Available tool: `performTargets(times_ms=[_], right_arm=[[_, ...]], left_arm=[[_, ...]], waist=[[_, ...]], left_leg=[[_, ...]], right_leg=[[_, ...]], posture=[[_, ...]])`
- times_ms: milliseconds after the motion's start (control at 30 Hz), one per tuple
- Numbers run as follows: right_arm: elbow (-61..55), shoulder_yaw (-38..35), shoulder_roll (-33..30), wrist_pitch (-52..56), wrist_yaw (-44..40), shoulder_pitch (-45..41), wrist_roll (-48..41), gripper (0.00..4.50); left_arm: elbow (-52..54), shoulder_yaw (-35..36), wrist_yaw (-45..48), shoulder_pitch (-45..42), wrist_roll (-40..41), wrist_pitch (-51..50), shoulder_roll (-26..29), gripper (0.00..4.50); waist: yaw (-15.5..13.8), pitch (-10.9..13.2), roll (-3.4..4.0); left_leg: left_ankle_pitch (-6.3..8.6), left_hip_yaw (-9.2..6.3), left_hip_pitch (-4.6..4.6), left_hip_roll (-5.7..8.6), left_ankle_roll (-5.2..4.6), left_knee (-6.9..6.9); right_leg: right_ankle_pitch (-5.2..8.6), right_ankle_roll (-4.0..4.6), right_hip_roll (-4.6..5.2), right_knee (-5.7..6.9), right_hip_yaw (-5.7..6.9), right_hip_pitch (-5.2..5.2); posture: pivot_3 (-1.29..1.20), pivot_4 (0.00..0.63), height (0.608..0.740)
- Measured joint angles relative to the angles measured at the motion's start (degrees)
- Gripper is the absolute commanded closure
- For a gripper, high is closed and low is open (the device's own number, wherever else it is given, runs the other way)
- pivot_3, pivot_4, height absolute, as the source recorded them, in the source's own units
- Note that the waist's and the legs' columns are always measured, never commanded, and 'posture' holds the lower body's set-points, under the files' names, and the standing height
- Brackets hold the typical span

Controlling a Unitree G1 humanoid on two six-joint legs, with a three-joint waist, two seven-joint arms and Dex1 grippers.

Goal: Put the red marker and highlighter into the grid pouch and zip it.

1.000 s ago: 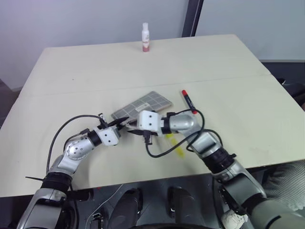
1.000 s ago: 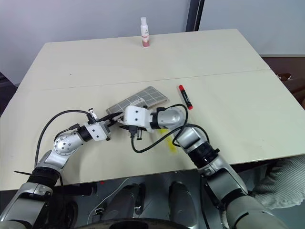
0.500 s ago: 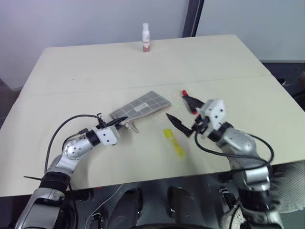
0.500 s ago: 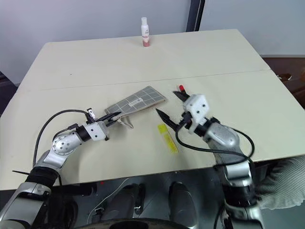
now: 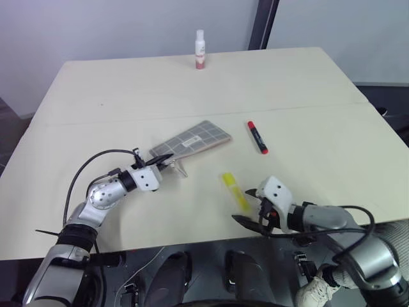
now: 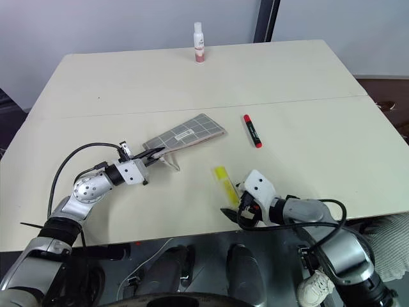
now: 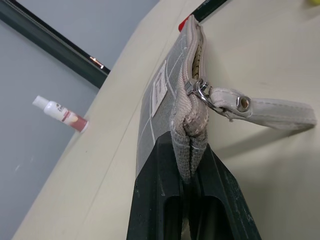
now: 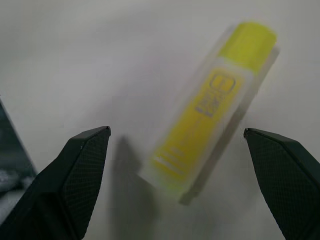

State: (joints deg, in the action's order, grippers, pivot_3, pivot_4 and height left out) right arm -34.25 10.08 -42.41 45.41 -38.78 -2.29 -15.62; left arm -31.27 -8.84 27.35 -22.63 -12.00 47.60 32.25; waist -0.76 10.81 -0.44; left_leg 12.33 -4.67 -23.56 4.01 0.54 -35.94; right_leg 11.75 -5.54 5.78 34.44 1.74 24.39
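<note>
The grey grid pouch [image 5: 192, 139] lies mid-table, its near-left end lifted. My left gripper [image 5: 163, 160] is shut on that end; in the left wrist view both fingers [image 7: 165, 200] pinch the fabric just below the zipper slider [image 7: 198, 91]. On the table the yellow highlighter [image 5: 234, 190] lies flat. My right gripper [image 5: 250, 206] is open at its near end, and in the right wrist view a finger [image 8: 82, 170] stands on either side of the highlighter [image 8: 210, 107], apart from it. The red marker [image 5: 257, 137] lies right of the pouch.
A small white bottle [image 5: 200, 50] with a pink base stands at the table's far edge. The pouch's pale pull strap [image 7: 265, 107] trails from the slider onto the table. The table's near edge runs close behind my right gripper.
My right gripper left the pouch's zipper end, swung right and back toward the near edge, opened wide and now sits at the highlighter. The left gripper kept its hold.
</note>
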Motion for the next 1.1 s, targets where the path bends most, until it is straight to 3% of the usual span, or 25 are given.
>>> performTargets(times_ms=[33, 133, 300, 333, 533, 633, 767, 933, 1100], right_arm=[[0.52, 0.8, -0.3, -0.35, 0.13, -0.74, 0.85, 0.07], [1.7, 1.82, 0.55, -0.82, 0.64, -1.86, 1.51, 0.9], [3.03, 2.34, 2.17, -0.57, 1.97, -3.25, 1.9, 3.4], [3.27, 2.32, 2.13, -0.52, 2.2, -3.63, 2.04, 3.65], [7.08, 0.96, 0.85, -5.1, 2.26, -4.44, 3.52, 3.63], [11.12, -3.04, 0.32, -11.16, -0.9, -4.62, 2.89, 3.63], [13.74, -6.14, 0.33, -15.89, -2.93, -9.44, 2.03, 3.63], [17.94, -6.44, 0.85, -18.89, -4.12, -16.69, 3.13, 3.63], [20.28, -4.27, 1.02, -20.78, -5.78, -17.85, 4.76, 3.63]], left_arm=[[0.01, -0.01, -0.05, 0.0, -0.04, 0.14, -0.01, 4.5], [0.05, 0.0, -0.4, 0.05, -0.32, 0.17, 0.02, 4.5], [0.6, 0.02, -0.96, 0.59, -0.73, 0.17, 0.18, 4.5], [0.66, 0.02, -1.01, 0.62, -0.79, 0.17, 0.18, 4.5], [0.99, 0.01, -0.39, 0.84, 0.09, -0.18, 0.01, 4.5], [4.25, 1.14, 4.47, 1.64, 10.57, -8.24, -3.06, 4.5], [8.04, 1.5, 10.2, 1.33, 17.3, -13.01, -2.77, 4.5], [9.54, 1.78, 14.28, 0.37, 19.62, -15.46, -2.5, 4.5], [9.65, 1.84, 15.04, 0.25, 19.73, -16.34, -2.84, 4.5]], waist=[[-0.02, -0.01, -0.02], [-0.01, -0.03, -0.06], [-0.01, -0.04, -0.08], [-0.03, -0.04, -0.08], [-0.13, -0.04, -0.08], [-0.11, 0.0, -0.1], [0.35, 0.02, -0.06], [-0.05, 0.02, -0.07], [-0.06, 0.02, -0.07]], left_leg=[[-0.04, -0.01, 0.0, 0.0, -0.06, 0.01], [-0.03, 0.0, 0.0, 0.0, -0.08, 0.01], [0.03, 0.0, 0.0, 0.0, 0.02, -0.08], [0.03, 0.0, 0.0, 0.0, 0.02, -0.09], [0.03, 0.01, 0.0, 0.03, 0.02, -0.08], [-0.04, 0.01, -0.17, 0.07, -0.11, -0.12], [-0.07, 0.02, -0.21, 0.04, -0.16, -0.11], [-0.08, -0.02, -0.22, 0.01, -0.17, -0.09], [-0.04, 0.02, -0.33, 0.12, -0.24, -0.16]], right_leg=[[-0.03, -0.03, -0.01, -0.08, 0.02, -0.04], [-0.11, -0.15, -0.02, -0.22, 0.02, -0.13], [-0.21, -0.16, -0.01, -0.23, 0.02, -0.18], [-0.22, -0.16, -0.01, -0.23, 0.02, -0.18], [-0.23, -0.17, 0.02, -0.32, 0.02, -0.23], [-0.26, -0.22, 0.03, -0.33, 0.03, -0.09], [-0.37, -0.36, -0.15, -0.26, 0.0, 0.05], [-0.43, -0.03, -0.2, -0.27, 0.02, 0.05], [-0.46, -0.08, -0.14, -0.35, 0.0, 0.05]], posture=[[0.0, 0.15, 0.74], [0.0, 0.15, 0.74], [0.0, 0.15, 0.74], [0.0, 0.15, 0.74], [0.0, 0.15, 0.74], [0.0, 0.15, 0.74], [0.0, 0.15, 0.74], [0.0, 0.15, 0.74], [0.0, 0.15, 0.74]])
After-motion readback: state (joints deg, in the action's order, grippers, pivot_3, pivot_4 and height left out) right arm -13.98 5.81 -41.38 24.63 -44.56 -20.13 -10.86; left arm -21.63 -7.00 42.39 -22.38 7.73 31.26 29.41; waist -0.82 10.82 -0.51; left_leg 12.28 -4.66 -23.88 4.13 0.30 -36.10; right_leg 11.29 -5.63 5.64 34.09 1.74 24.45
